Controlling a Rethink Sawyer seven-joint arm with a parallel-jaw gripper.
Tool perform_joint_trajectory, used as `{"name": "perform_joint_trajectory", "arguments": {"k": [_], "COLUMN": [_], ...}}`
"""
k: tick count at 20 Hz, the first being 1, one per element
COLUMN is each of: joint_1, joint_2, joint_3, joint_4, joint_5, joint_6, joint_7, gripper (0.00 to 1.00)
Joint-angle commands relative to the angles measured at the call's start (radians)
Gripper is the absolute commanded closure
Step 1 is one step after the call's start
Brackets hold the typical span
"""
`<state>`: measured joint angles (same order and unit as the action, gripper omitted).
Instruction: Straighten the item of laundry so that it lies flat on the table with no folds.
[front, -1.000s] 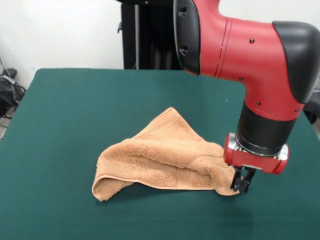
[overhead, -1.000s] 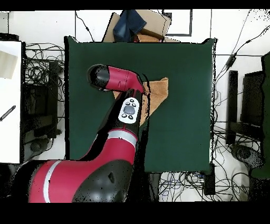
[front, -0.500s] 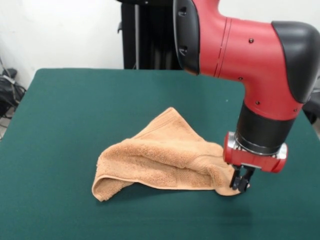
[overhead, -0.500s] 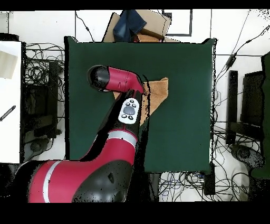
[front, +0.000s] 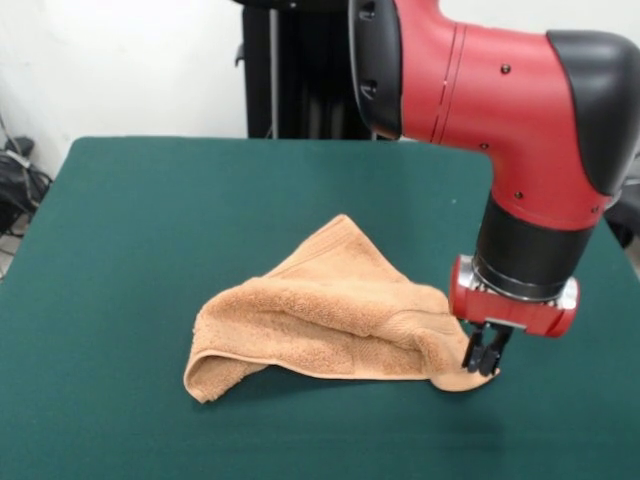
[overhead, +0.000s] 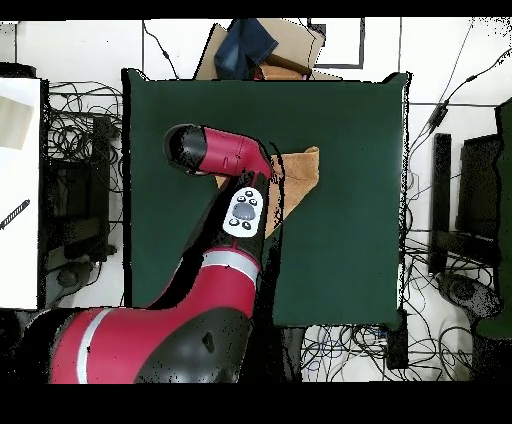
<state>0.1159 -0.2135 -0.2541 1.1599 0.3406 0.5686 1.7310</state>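
The item of laundry (front: 320, 320) is a peach-orange towel lying bunched and folded over itself near the middle of the dark green table (front: 150, 210). A pointed corner of it reaches toward the far side, and a rolled fold lies along its front left. My gripper (front: 485, 355) hangs from the red arm at the towel's right end, shut on that corner, just above the table. In the overhead view part of the towel (overhead: 302, 170) shows beside the arm, on the table (overhead: 340, 250). The arm hides the gripper there.
In the overhead view a cardboard box (overhead: 290, 45) with a dark blue cloth sits beyond the table's top edge. A white surface (overhead: 20, 200) stands to the left. Cables lie on the floor around the table.
The gripper has risen slightly, still at the towel's right corner. The rest of the towel has kept its shape.
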Motion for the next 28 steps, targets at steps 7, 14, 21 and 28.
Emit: {"name": "perform_joint_trajectory", "arguments": {"k": [7,14,21,28], "joint_1": [0.030,0.033,0.038,0.042], "joint_2": [0.005,0.020,0.005,-0.014], "joint_3": [0.004,-0.007,0.000,0.006], "joint_4": [0.055,0.021,0.069,0.098], "joint_5": [0.001,0.015,0.021,0.016], "joint_6": [0.024,0.073,-0.022,-0.036], "joint_7": [0.253,0.272,0.286,0.279], "gripper": [1.00,1.00,1.00,1.00]}}
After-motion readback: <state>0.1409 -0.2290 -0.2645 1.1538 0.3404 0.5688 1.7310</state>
